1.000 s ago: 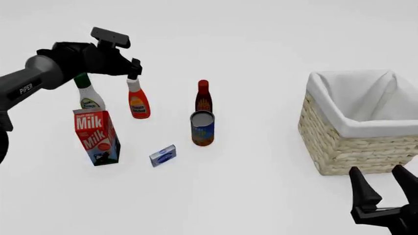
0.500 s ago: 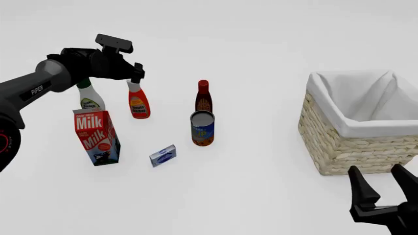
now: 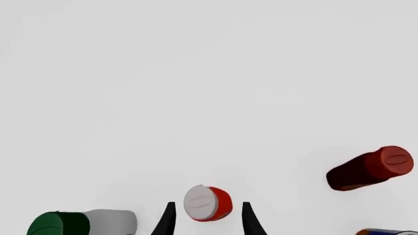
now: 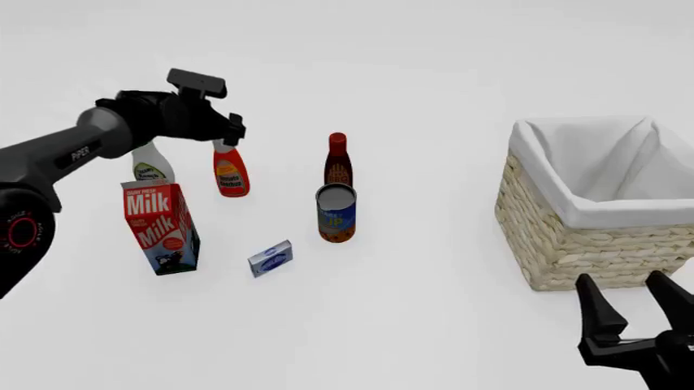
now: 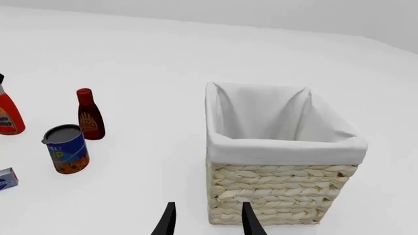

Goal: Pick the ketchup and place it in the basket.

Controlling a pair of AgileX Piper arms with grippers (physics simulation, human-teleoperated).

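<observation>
The ketchup (image 4: 230,172) is a bright red squeeze bottle with a pale cap and a yellow label, standing upright at the left. My left gripper (image 4: 231,128) is open right above its cap. In the left wrist view the pale cap (image 3: 199,201) sits between the two open fingertips (image 3: 168,215). The wicker basket (image 4: 591,236) with white lining stands at the right; it also shows in the right wrist view (image 5: 281,193). My right gripper (image 4: 629,305) is open and empty in front of the basket. The ketchup's edge shows in the right wrist view (image 5: 8,117).
A white bottle with green cap (image 4: 149,166) stands just left of the ketchup, behind a milk carton (image 4: 159,227). A dark red bottle (image 4: 337,160) and a can (image 4: 336,213) stand to the right. A small blue box (image 4: 270,258) lies in front.
My left gripper has moved right and down a little, settling closer over the ketchup's cap. The right gripper has barely moved.
</observation>
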